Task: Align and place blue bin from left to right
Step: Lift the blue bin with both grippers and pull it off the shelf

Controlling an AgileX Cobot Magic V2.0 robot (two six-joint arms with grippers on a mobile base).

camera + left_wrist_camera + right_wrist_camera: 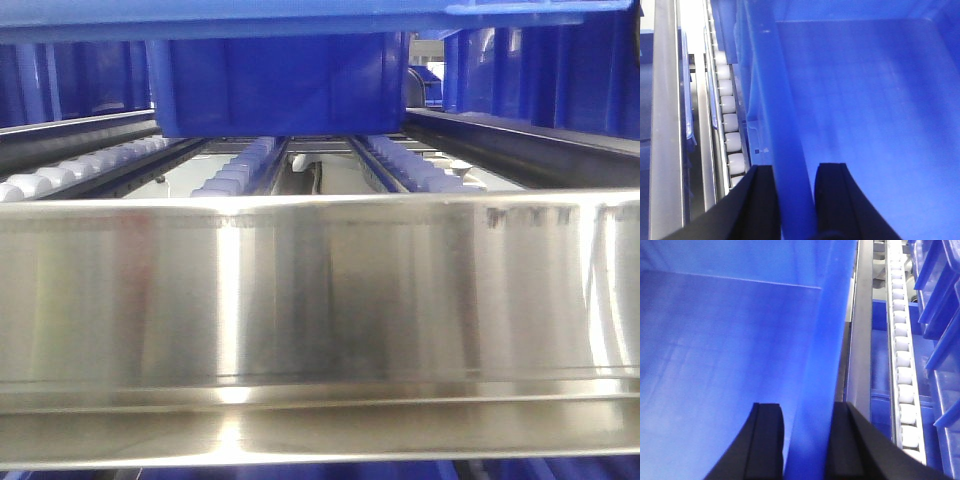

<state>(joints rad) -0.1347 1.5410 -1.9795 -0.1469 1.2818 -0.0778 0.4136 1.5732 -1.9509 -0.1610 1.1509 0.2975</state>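
1. Left gripper point(794, 167) pinches the bin point(865, 125) by its left wall; right gripper point(807, 407) pinches the right wall.
2. Bin sits between rollers point(727, 105), one row just beside each wall.
3. Looks empty, so probably light and stiff. Smooth walls may slip: hold at the rim, both sides level.

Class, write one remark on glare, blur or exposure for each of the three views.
Front view: bright glare streaks on the steel rail, everything soft. Left wrist view: the rollers blow out white; the bin wall in the left gripper is smeared. Right wrist view: the bin looks hazy, the right gripper is a near-black shape.
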